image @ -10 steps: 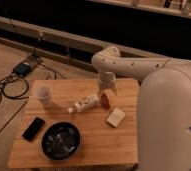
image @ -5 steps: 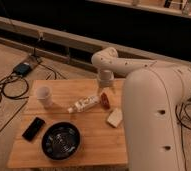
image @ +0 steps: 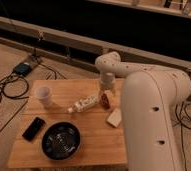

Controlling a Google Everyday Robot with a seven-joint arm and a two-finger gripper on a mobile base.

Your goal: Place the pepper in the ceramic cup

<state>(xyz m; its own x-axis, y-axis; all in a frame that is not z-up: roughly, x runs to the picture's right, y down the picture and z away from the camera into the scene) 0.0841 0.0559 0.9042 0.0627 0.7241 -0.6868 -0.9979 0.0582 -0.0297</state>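
The pepper (image: 105,100) is a small reddish-brown piece lying on the wooden table (image: 69,140) just right of the white bottle. My gripper (image: 106,90) hangs right above the pepper at the end of the white arm (image: 139,100), which fills the right side of the view. The ceramic cup (image: 43,95) is whitish and upright near the table's left back corner, well apart from the gripper.
A white labelled bottle (image: 84,104) lies on its side mid-table. A pale beige block (image: 114,118) lies right of centre. A wide black bowl (image: 61,140) sits at the front, a black phone (image: 33,128) to its left. Cables (image: 4,87) lie on the floor at left.
The arm's bulk has swung further left into view and covers more of the table's right side. The gripper has stayed above the pepper.
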